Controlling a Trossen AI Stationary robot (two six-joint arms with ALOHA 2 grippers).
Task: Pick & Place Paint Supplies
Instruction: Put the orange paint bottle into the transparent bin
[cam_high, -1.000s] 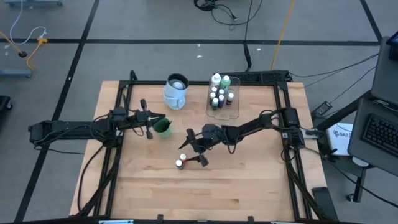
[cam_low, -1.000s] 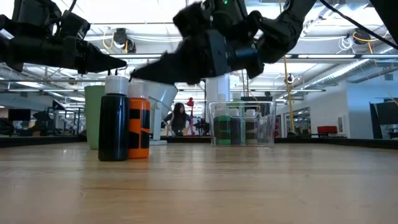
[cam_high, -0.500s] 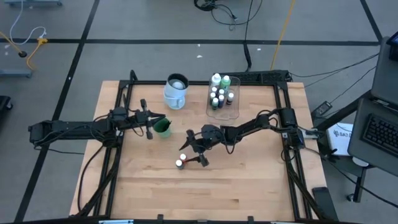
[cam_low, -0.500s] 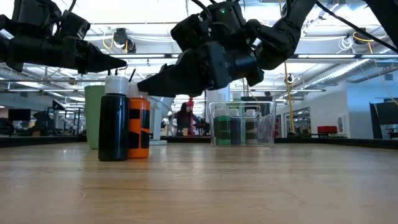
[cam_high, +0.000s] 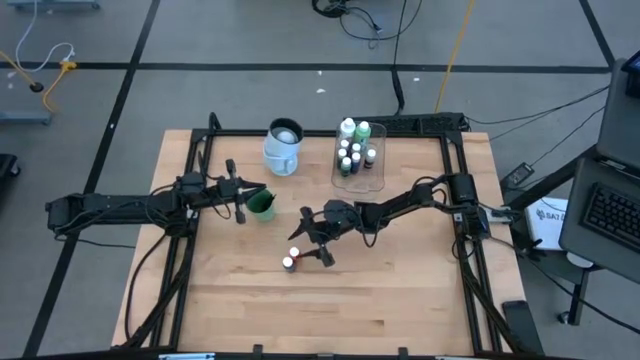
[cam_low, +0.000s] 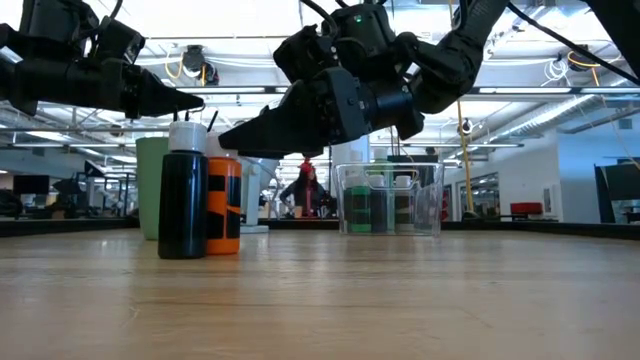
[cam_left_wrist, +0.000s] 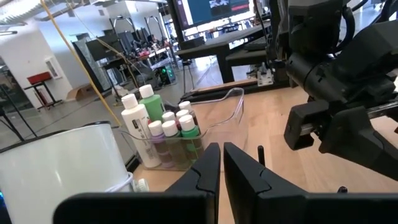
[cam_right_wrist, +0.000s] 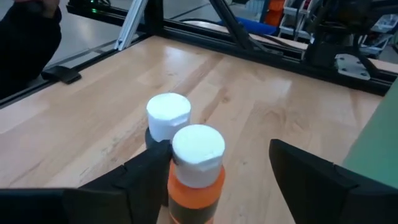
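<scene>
Two small white-capped paint bottles stand upright on the wood, a black one and an orange one. My right gripper hangs open, level with their caps. One finger stands on each side of the orange bottle, and I see no touch. The black bottle's cap shows just beyond it. My left gripper is shut and holds nothing. It points level, above a green cup at the table's left. Several more bottles stand in the clear tray at the far side.
A pale cup stands at the far edge, left of the tray. A black metal frame rims the table. Bare wood lies toward the near edge. In the low view a person shows in the room behind.
My right gripper has tipped slightly, its fingertips dipping a little toward the two bottles' caps; it stays open. The bottles have kept their place.
</scene>
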